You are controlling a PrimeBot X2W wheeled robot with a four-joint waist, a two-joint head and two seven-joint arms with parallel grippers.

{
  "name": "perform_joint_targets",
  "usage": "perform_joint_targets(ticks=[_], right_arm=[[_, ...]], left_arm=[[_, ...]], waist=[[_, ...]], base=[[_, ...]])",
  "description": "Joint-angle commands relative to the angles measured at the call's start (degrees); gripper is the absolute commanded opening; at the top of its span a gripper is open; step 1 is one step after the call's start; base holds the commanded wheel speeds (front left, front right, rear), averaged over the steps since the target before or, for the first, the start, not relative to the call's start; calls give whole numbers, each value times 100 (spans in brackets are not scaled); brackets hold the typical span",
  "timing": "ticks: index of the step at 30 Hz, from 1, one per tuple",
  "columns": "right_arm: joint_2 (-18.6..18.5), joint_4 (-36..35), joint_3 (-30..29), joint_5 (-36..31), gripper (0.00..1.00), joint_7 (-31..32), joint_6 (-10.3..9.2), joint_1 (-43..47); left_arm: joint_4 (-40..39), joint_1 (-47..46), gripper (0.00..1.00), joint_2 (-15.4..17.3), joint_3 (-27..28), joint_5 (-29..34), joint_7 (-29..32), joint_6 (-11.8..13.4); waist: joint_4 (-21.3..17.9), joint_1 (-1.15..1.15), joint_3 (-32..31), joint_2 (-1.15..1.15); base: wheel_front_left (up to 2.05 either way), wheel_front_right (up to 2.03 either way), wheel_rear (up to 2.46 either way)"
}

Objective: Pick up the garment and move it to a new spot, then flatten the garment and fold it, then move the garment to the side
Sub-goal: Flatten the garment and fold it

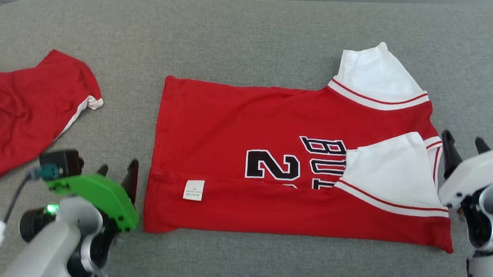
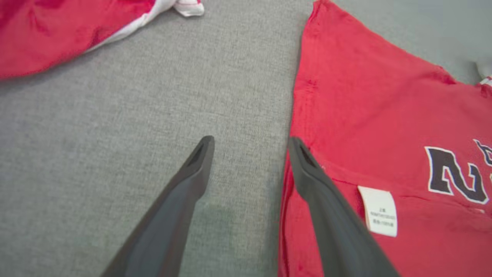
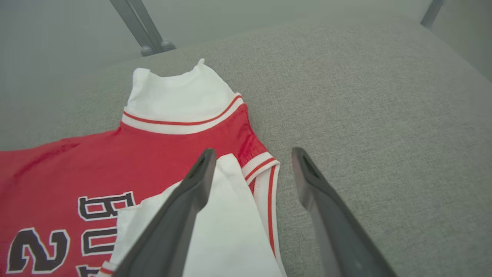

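The garment point(image 1: 252, 125) is a red jersey with black lettering, lying flat on the grey cushion point(image 1: 281, 35). Its near long edge is folded up, showing a white label point(image 1: 193, 190). One white sleeve point(image 1: 389, 167) lies folded over the front; the other point(image 1: 374, 73) sticks out at the far side. My left gripper point(image 1: 118, 170) stands open just beside the jersey's left edge point(image 2: 376, 115), with only grey fabric in the gap of my left gripper point(image 2: 250, 142). My right gripper point(image 1: 463, 140) is open at the collar end, its fingers point(image 3: 200, 173) hovering over the folded sleeve's edge point(image 3: 230, 215), holding nothing.
A second red garment point(image 1: 15, 111) with white trim lies crumpled at the cushion's left end, also at the top left of the left wrist view point(image 2: 57, 30). Metal legs point(image 3: 142, 27) stand beyond the cushion's far edge. Bare cushion runs along the front and right of the jersey.
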Motion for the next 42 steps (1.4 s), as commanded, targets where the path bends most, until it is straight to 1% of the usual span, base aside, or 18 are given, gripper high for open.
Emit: perform_joint_targets(ticks=[1, 3, 6, 9, 12, 15, 18, 22, 25, 28, 29, 30, 33, 38, 42], right_arm=[[-75, 30, 65, -55, 100, 106, -1, -290], [-207, 149, 161, -48, 100, 282, -1, -701], [-390, 377, 403, 75, 100, 551, 0, -1341], [-576, 661, 692, 212, 100, 787, 0, -1985], [-774, 921, 1108, 258, 100, 945, 0, -2509], [-952, 1130, 1498, 323, 100, 966, 0, -2920], [-1131, 1342, 1770, 403, 100, 918, 0, -3227], [-1300, 1534, 1909, 521, 100, 805, 0, -3485], [-1408, 1669, 1908, 568, 100, 717, 0, -3570], [-1506, 1790, 1960, 562, 100, 688, 0, -3609], [-1529, 1814, 1988, 576, 100, 701, 0, -3622], [-1572, 1846, 2009, 595, 100, 728, 0, -3636], [-1723, 1871, 2080, 624, 100, 766, 0, -3695], [-1976, 1882, 2221, 802, 100, 890, -1, -3820], [-2100, 1961, 2351, 833, 100, 996, 0, -3974]], left_arm=[[-47, -297, 100, 74, -14, 80, 170, 20], [-15, -740, 100, 57, -49, 47, 471, -17], [173, -1454, 100, -89, -39, -35, 777, -92], [540, -2084, 100, -214, -160, -17, 1105, -233], [920, -2662, 100, -308, -290, 88, 1315, -362], [1297, -3053, 100, -284, -404, 243, 1359, -455], [1578, -3357, 100, -343, -541, 366, 1383, -622], [1840, -3620, 100, -430, -608, 456, 1308, -741], [2006, -3725, 100, -546, -662, 487, 1229, -798], [2210, -3778, 99, -602, -794, 586, 1216, -752], [2264, -3787, 47, -617, -852, 636, 1237, -762], [2316, -3777, 0, -641, -903, 660, 1266, -776], [2375, -3727, 0, -720, -1031, 730, 1298, -778], [2287, -3573, 0, -784, -1115, 797, 1134, -765], [2165, -3508, 0, -851, -1135, 811, 991, -736]], waist=[[23, 0, 154, 0], [41, 0, 310, 0], [43, 0, 597, 0], [-3, 0, 899, 0], [-65, 0, 1146, 0], [-142, 0, 1336, 0], [-198, 0, 1520, 0], [-212, 0, 1696, 0], [-201, 0, 1770, 0], [-185, 0, 1823, 0], [-178, 0, 1839, 0], [-166, 0, 1858, 0], [-103, 0, 1907, 0], [63, 0, 2000, 0], [208, 0, 2109, 0]], base=[[0, 0, 0], [0, 0, 0], [0, 0, 0], [0, 0, 0], [0, 0, 0], [0, 0, 0], [0, 0, 0], [0, 0, 0], [0, 0, 0], [0, 0, 0], [0, 0, 0], [0, 0, 0], [0, 0, 0], [0, 0, 0], [0, 0, 0]])
